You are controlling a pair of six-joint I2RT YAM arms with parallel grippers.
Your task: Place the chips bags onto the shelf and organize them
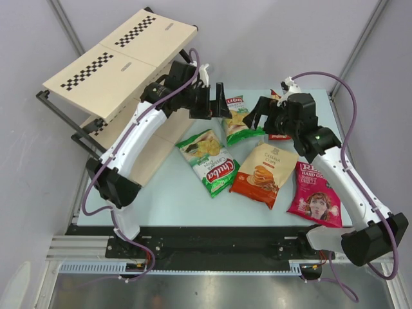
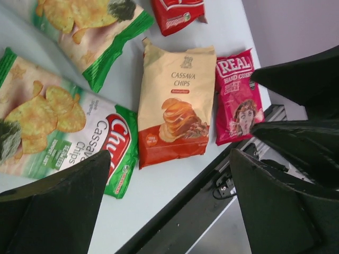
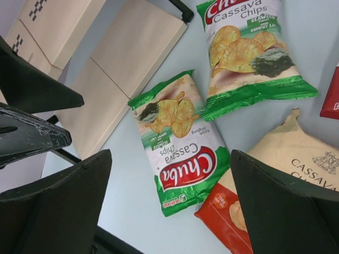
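At frame centre I see the chips bags (image 1: 264,172) flat on the tabletop (image 1: 168,198), none on the shelf (image 1: 122,55) upper left. The left end effector (image 1: 211,106) and right end effector (image 1: 265,116) hang open and empty, probably poised for a first pick.

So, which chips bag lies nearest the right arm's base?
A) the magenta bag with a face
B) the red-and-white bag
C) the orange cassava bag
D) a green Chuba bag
A: in the top view the magenta bag lies at the near right of the table, beside the lower link of the right arm.
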